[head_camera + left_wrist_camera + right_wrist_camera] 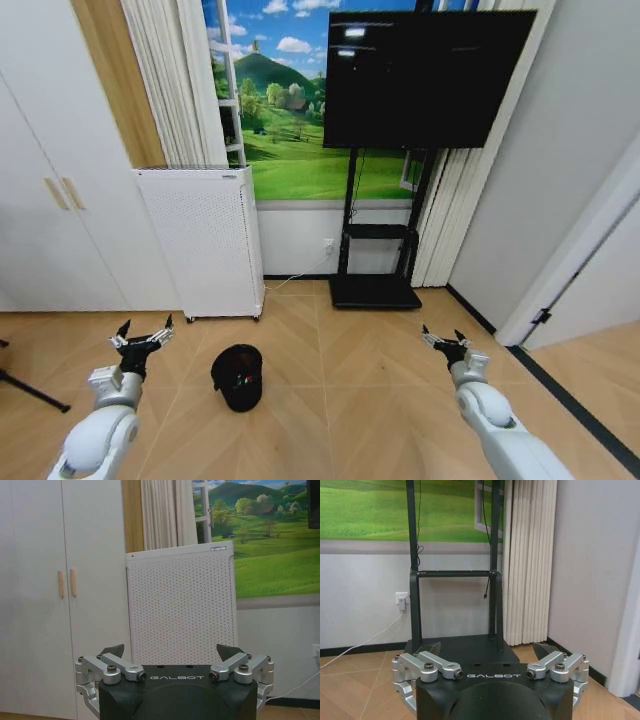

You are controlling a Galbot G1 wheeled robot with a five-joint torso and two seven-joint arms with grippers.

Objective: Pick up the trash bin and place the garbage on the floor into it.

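Your bin [238, 377] stands upright on the wood floor [340, 390], in front of the white cabinet [205, 240] and a little nearer to you than it. Small bits show inside the bin, red among them, too small to name. The left gripper [142, 338] hangs beside the bin, on its left and slightly farther back, apart from it with bare floor between. Its fingers are spread wide with nothing between them; in the left wrist view the gripper [172, 656] faces the cabinet [181, 602]. Your right gripper [446, 340] is well apart from the bin, on the other side of the floor, also spread and holding nothing. In its wrist view the gripper [487, 652] points at the black TV stand [455, 610] by the wall.
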